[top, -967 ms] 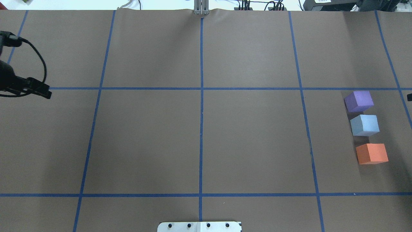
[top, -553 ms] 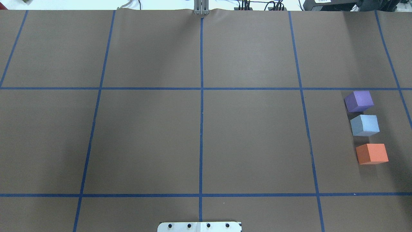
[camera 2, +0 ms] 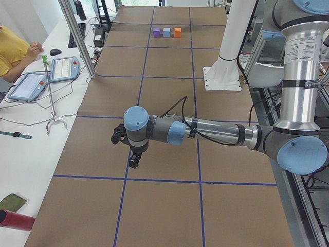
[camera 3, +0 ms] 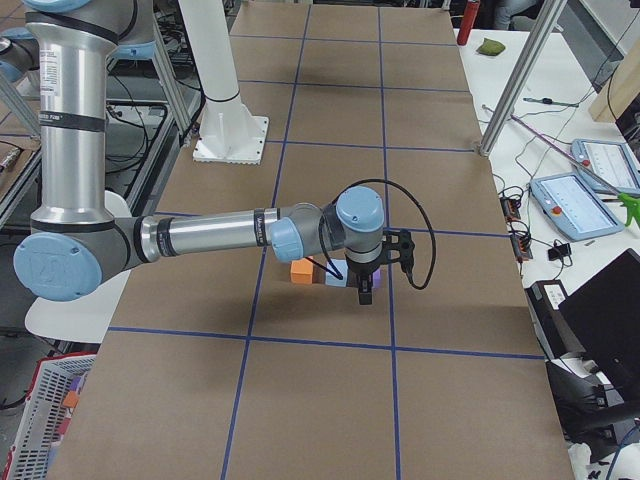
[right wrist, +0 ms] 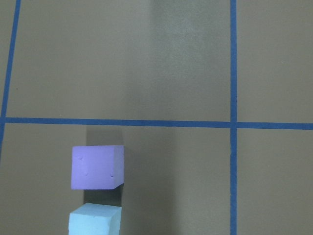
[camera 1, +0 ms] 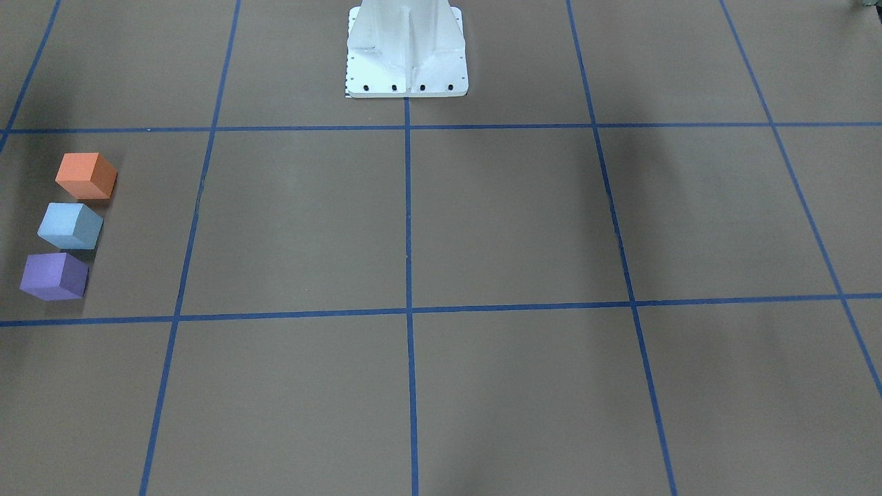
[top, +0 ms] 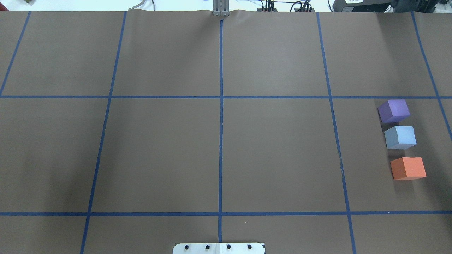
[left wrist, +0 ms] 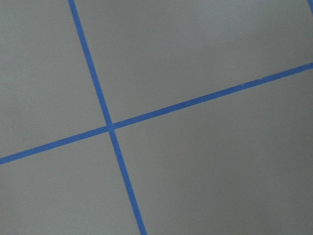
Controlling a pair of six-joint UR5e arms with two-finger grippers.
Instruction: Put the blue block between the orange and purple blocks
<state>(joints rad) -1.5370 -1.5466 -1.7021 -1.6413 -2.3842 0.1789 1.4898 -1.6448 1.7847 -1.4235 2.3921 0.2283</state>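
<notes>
The light blue block (top: 400, 137) sits on the brown table between the purple block (top: 394, 110) and the orange block (top: 408, 168), in a short row at the right. The row also shows in the front view: orange (camera 1: 86, 176), blue (camera 1: 70, 225), purple (camera 1: 54, 275). The right wrist view shows the purple block (right wrist: 97, 167) and the top of the blue one (right wrist: 95, 221). My right gripper (camera 3: 365, 292) hangs over the row, beside the purple block. My left gripper (camera 2: 132, 162) hangs over bare table, far from the blocks. I cannot tell whether either is open or shut.
Blue tape lines (top: 221, 106) divide the table into squares. My white base plate (top: 219, 248) is at the near edge. A side table holds tablets (camera 2: 26, 85) and a person in yellow (camera 2: 13, 49) sits there. A metal post (camera 2: 77, 36) stands at the table's edge.
My left gripper showed at the left edge of the overhead view a second ago and has moved out of it. A dark tip at the right edge also left. The blocks have not moved.
</notes>
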